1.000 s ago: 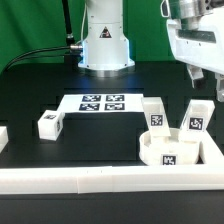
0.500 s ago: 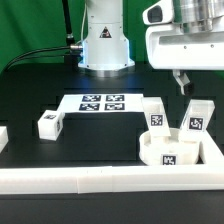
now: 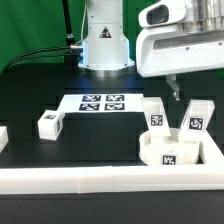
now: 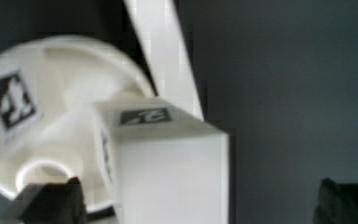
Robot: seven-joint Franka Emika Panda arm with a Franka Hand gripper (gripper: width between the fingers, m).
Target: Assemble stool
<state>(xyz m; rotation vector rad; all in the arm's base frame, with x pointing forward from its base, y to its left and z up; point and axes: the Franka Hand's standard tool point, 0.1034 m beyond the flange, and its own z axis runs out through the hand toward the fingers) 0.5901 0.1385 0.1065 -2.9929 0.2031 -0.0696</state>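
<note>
The white round seat disc [image 3: 168,152] lies at the front of the exterior view's right, against the rail; it also shows in the wrist view [image 4: 51,95]. Two tagged white legs [image 3: 155,113] [image 3: 197,118] stand upright on it. A third leg [image 3: 48,123] lies on the exterior view's left. My gripper [image 3: 176,92] hangs open and empty above the right upright leg. In the wrist view one leg [image 4: 167,150] sits between my dark fingertips [image 4: 51,203], with the gripper [image 4: 202,208] apart from it.
The marker board [image 3: 102,103] lies flat in the middle, in front of the robot base [image 3: 105,45]. White border rails [image 3: 90,181] run along the front and the right side; a rail also shows in the wrist view [image 4: 158,50]. Black cables trail at the back left.
My gripper has turned but barely moved. The parts have not moved.
</note>
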